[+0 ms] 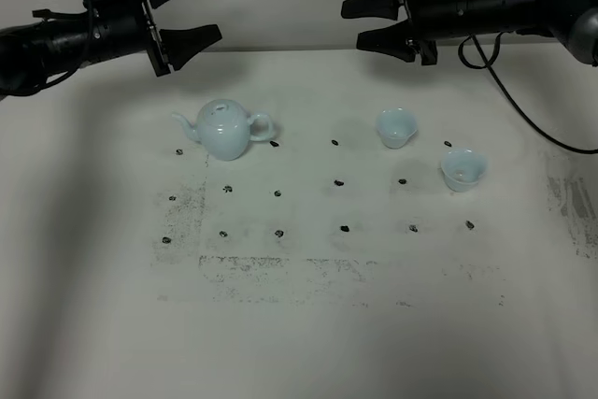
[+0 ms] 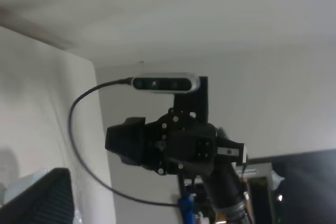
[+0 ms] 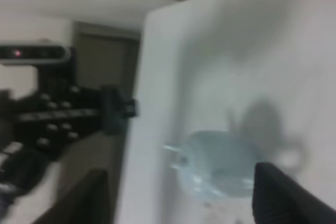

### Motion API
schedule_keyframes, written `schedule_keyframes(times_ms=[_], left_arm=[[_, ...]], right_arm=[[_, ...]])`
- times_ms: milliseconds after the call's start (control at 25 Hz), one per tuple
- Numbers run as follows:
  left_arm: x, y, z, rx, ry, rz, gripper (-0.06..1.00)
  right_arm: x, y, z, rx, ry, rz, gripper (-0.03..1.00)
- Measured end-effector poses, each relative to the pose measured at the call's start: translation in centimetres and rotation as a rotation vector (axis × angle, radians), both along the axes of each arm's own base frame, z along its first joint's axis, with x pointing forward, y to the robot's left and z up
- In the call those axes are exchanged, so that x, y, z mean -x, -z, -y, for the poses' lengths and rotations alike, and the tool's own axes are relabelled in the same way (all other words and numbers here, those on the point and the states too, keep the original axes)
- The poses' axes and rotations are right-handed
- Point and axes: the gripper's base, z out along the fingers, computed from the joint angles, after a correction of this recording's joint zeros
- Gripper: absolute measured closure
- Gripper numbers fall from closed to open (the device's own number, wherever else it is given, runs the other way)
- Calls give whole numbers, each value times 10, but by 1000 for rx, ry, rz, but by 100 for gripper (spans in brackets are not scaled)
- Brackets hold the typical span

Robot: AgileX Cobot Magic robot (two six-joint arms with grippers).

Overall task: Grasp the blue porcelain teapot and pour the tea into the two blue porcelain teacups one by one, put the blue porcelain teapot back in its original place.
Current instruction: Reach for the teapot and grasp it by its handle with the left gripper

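The blue porcelain teapot [image 1: 224, 128] stands upright on the white table [image 1: 93, 306], left of centre, spout to the left and handle to the right. It shows blurred in the right wrist view as the teapot [image 3: 220, 166]. The two blue porcelain teacups stand on the right, one [image 1: 396, 127] further back and one [image 1: 463, 169] nearer and further right. No tea is visible. My left gripper [image 1: 204, 8] hangs open above the table's back left, holding nothing. My right gripper [image 1: 353, 24] hangs open above the back right, its dark fingers [image 3: 283, 195] empty. Both are well above the crockery.
Small black marks [image 1: 340, 181] form a grid across the table around the teapot and cups, with grey smudging [image 1: 280, 268] nearer the front. A black cable [image 1: 523, 119] trails from the right arm over the table's right side. The left wrist view shows the right arm [image 2: 178, 148] against a wall.
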Motion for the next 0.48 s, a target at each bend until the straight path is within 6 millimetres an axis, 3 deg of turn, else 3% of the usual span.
schedule_keyframes(times_ms=[120, 320, 480], left_arm=[[4, -26, -9, -41, -4, 70, 19], [21, -86, -33, -174, -9, 191, 19], [38, -116, -49, -346, 3, 228, 22]], right_arm=[[2, -17, 11, 118, -10, 60, 37], [14, -72, 37, 315, 30, 155, 37], [30, -111, 54, 518, 71, 207, 37]])
